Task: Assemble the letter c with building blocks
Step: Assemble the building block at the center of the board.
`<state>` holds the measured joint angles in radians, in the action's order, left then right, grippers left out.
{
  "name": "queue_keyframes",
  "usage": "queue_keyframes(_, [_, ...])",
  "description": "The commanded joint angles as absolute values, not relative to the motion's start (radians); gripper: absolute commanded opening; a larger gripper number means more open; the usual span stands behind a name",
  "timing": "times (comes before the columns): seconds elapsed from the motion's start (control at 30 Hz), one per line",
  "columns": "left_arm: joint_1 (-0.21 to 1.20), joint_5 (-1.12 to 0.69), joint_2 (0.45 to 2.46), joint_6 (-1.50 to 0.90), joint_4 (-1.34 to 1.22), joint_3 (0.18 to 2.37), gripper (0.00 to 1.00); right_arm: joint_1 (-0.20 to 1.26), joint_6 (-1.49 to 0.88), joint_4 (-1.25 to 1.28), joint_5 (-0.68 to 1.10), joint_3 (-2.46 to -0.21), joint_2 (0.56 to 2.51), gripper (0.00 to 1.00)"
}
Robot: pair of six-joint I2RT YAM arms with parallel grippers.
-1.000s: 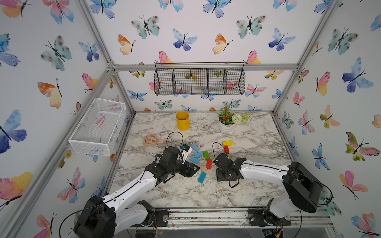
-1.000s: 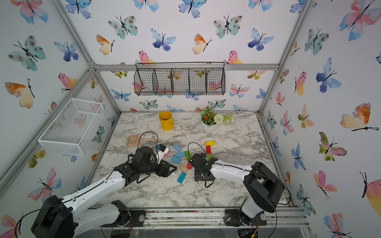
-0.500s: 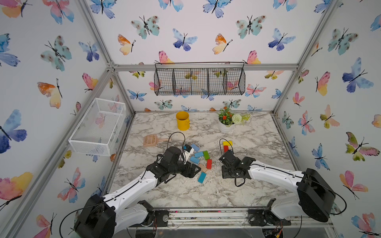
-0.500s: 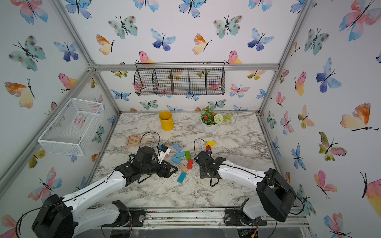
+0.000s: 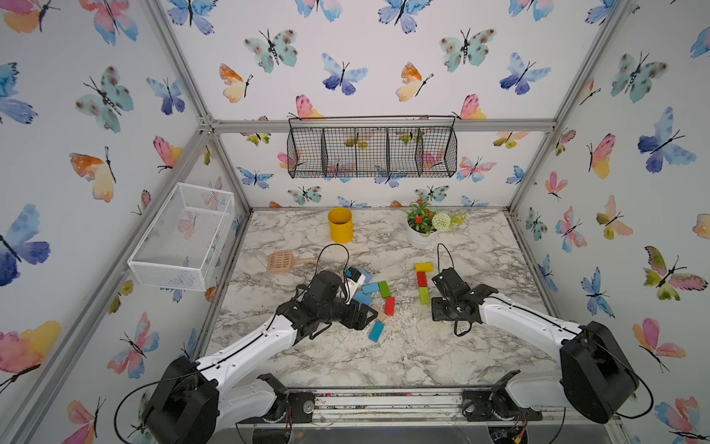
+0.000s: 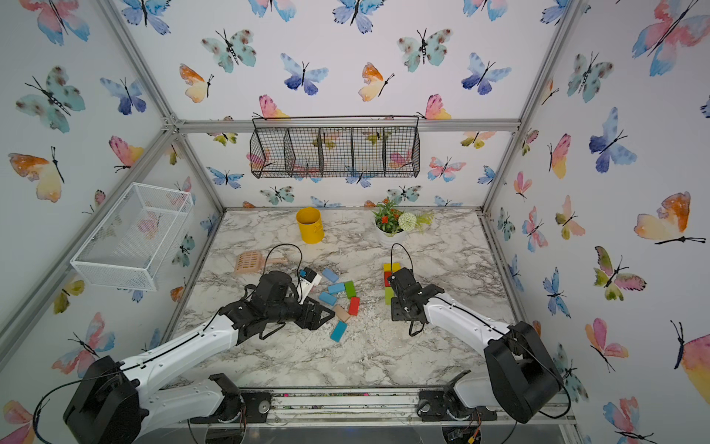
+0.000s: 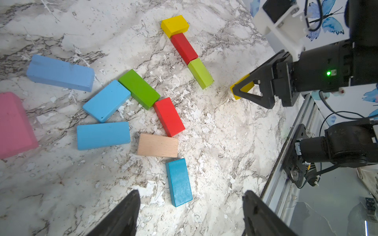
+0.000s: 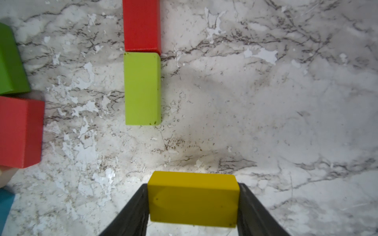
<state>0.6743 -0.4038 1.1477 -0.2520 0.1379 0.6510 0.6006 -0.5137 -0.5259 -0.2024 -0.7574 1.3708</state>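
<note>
Now: right tool clamps yellow block at 4 o'clock, near lime block | left tool open, empty, beside loose blocks | risk: lowering askew could nudge lime block and skew the started column.

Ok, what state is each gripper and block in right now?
right gripper, shut on the held yellow block
left gripper, open, empty
held yellow block, between the fingers, apart from the lime block
lime block, flat, end to end with the red block
far yellow block, flat, touching the red block's other end
teal block, flat, loose
yellow cup, upright
</note>
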Motion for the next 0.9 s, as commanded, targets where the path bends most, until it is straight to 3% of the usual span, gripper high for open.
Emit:
queue_keyframes(0.0, [0.683,-0.400,1.155,-0.252,0.137,0.666,0.80,0.590,-0.462,-0.469,-0.170,-0.746,1.395,0.61])
queue_keyframes(0.87, [0.698,-0.396,1.197,-0.243,0.146,0.686,0.80,0.586,-0.474,-0.324,-0.108,-0.735,1.510,0.61])
